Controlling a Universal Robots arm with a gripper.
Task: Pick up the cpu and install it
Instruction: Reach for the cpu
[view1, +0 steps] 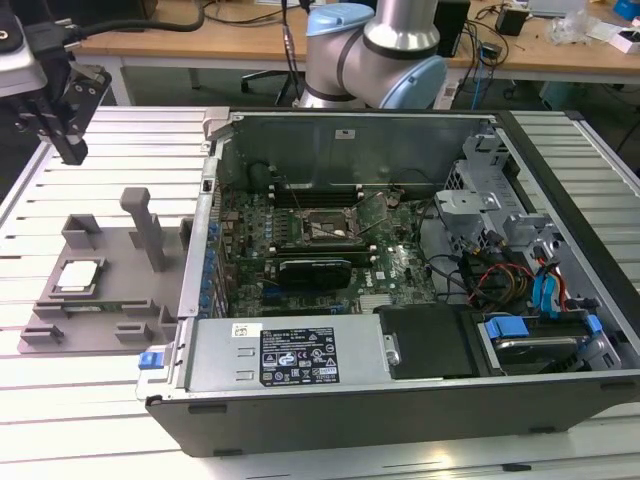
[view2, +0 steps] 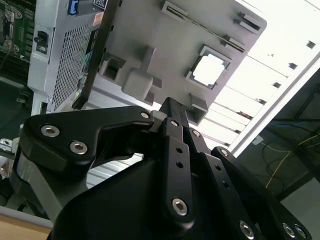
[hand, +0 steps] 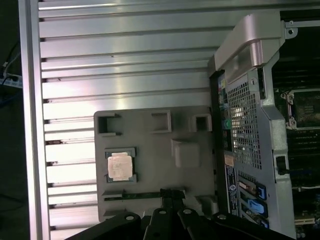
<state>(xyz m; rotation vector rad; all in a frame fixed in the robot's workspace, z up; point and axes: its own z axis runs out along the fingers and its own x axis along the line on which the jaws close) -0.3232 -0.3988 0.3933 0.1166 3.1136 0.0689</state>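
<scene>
Ribbed metal bench (view1: 90, 400), wooden desks (view1: 180, 40) behind; silvery square cpu (view1: 78, 277) in grey tray (view1: 75, 335) near its edge; claw (view1: 73, 152) closed, empty.

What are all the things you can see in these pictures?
cpu: one, silvery, in a pocket of the tray.
tray: one, grey, on the table beside the computer case.
computer case: one, grey and black, open, lying on the table.
motherboard: one, green, inside the case.
table: one, silver slats, under everything.
robot arm: one, silver and light blue, behind the case.
gripper: one, black, in the air beyond the tray, apart from the cpu.
</scene>
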